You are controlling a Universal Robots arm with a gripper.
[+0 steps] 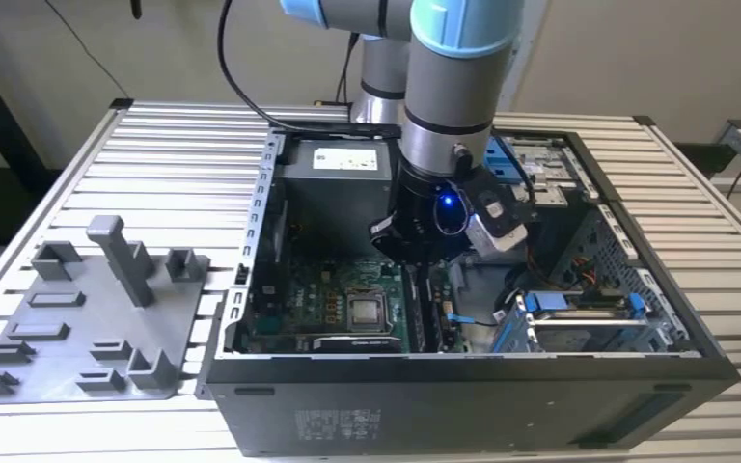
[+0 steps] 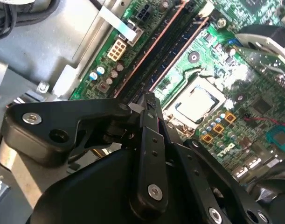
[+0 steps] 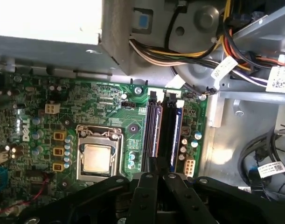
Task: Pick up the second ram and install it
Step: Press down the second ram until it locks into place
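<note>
Hovering inside the open computer case (image 1: 474,395), the claw (image 2: 149,100) sits low over the memory slots of the green motherboard (image 3: 109,107). In the second wrist view its 2 fingers (image 2: 151,140) are drawn together with no gap showing, and nothing is visibly clamped between them.

The second ram (image 3: 176,133) is, by my read, the dark-blue stick standing on edge in the slot nearer the board's edge, beside a 2nd slot closer to the square silver chip (image 3: 96,158). I cannot tell whether it is pushed fully home, or whether the white end latches (image 3: 153,94) have snapped in. The grey tray (image 1: 88,328) on the desk (image 1: 178,145) carries no sticks.

Risks from here:
- The claw tip is near 1 end of the slots rather than the middle, so pressing there could tilt the stick and leave 1 end seated and the other proud.
- A tip slightly off the stick's thin top edge could slide off and hit the neighbouring slot or the small capacitors (image 3: 197,136) just beside it.
- Pushing hard against latches that are not open could flex the board.
- The cable bundle (image 3: 179,51) lies close to the slot ends and could snag on the wrist.
</note>
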